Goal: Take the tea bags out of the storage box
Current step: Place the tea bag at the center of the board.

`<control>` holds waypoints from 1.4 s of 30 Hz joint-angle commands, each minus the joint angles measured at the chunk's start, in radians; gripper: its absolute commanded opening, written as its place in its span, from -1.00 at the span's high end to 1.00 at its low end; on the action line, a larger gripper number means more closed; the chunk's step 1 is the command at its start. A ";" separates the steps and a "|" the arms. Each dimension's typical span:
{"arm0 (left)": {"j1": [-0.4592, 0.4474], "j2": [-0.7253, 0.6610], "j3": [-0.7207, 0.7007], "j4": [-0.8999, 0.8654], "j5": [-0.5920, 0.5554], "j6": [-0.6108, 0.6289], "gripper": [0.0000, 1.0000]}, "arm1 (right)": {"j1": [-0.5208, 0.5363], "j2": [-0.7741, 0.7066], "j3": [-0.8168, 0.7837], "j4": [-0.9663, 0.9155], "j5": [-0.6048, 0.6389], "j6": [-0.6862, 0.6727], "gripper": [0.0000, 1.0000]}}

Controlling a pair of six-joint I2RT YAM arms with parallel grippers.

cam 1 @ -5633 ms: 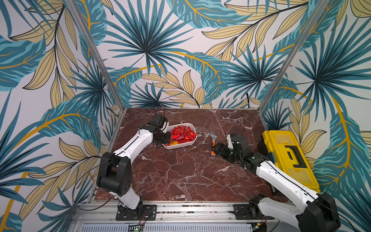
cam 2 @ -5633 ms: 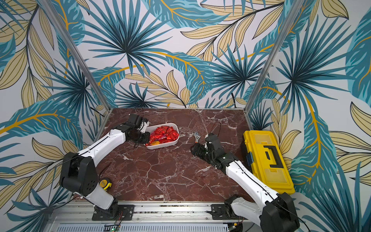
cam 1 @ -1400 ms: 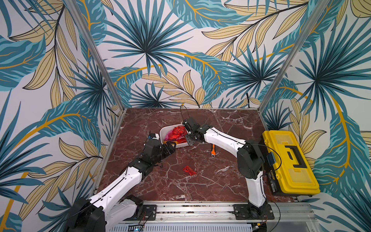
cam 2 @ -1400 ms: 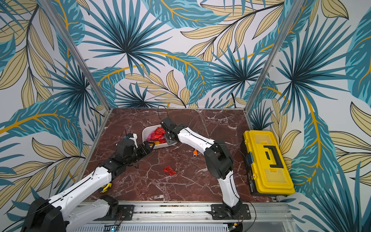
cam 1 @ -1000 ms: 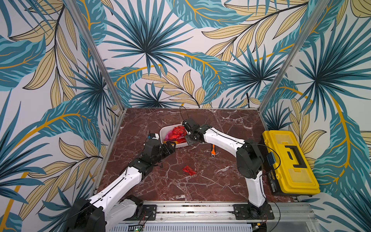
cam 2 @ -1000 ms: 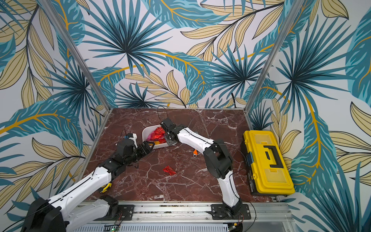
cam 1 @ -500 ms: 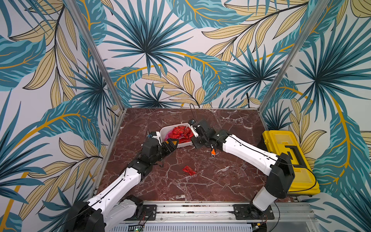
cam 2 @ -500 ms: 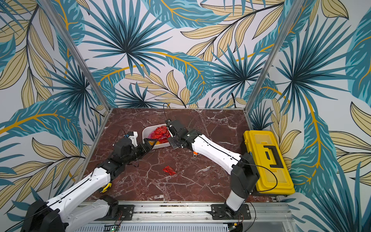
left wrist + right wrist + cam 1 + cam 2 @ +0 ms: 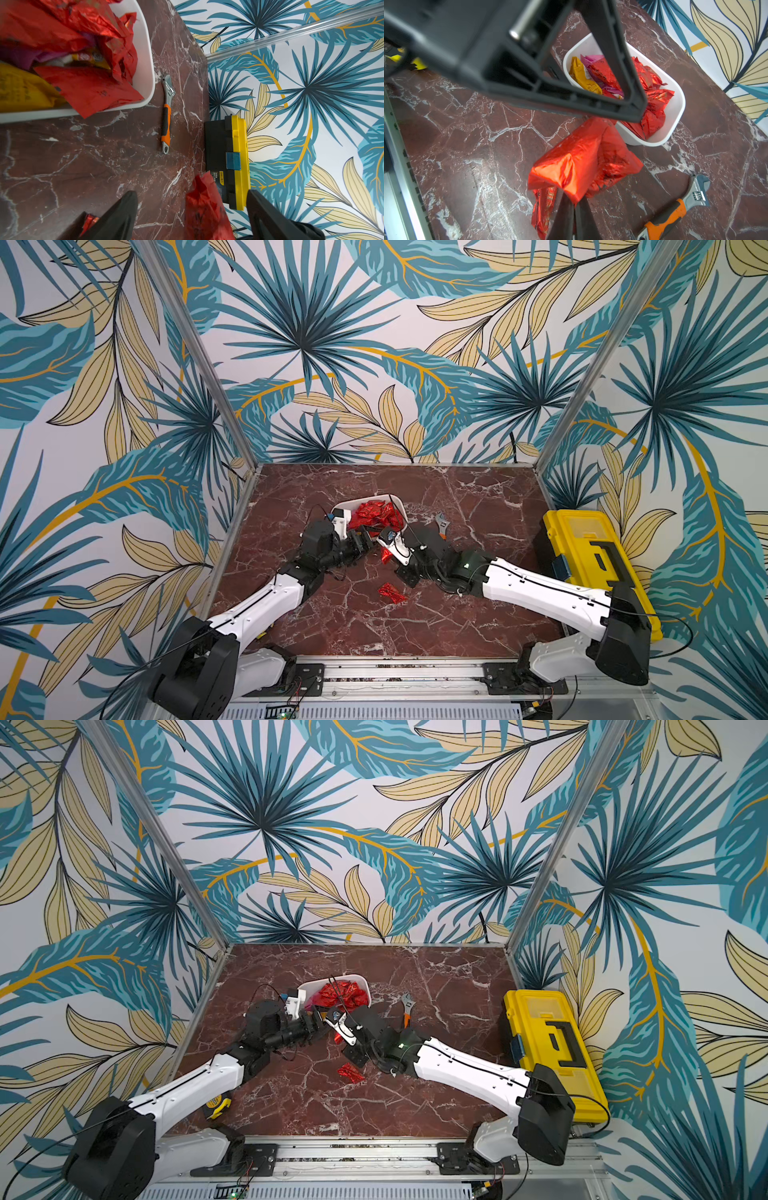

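Tea bag (image 9: 583,166) pinched, clearest from right wrist

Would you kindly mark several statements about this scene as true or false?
The right end effector is shut on a red tea bag. True.
The wrench lies on the table beside the storage box. True.
The storage box is empty. False: many tea bags lie in it.
The left end effector is shut. False: it stands wide open.
No tea bag lies on the table. False: one loose tea bag lies there.
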 commanded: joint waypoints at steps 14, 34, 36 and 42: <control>0.002 -0.051 -0.020 -0.043 0.039 0.048 0.47 | 0.045 0.069 0.018 0.026 0.049 0.019 0.90; -0.141 -0.161 -0.194 -0.227 -0.226 0.272 0.84 | 0.023 -0.105 -0.146 0.048 0.000 0.443 -0.05; -0.149 -0.121 -0.219 -0.180 -0.245 0.266 0.85 | 0.009 -0.103 -0.161 0.052 0.012 0.499 -0.05; -0.166 0.014 -0.258 -0.049 -0.278 0.255 0.84 | -0.028 -0.101 -0.189 0.070 0.023 0.616 -0.05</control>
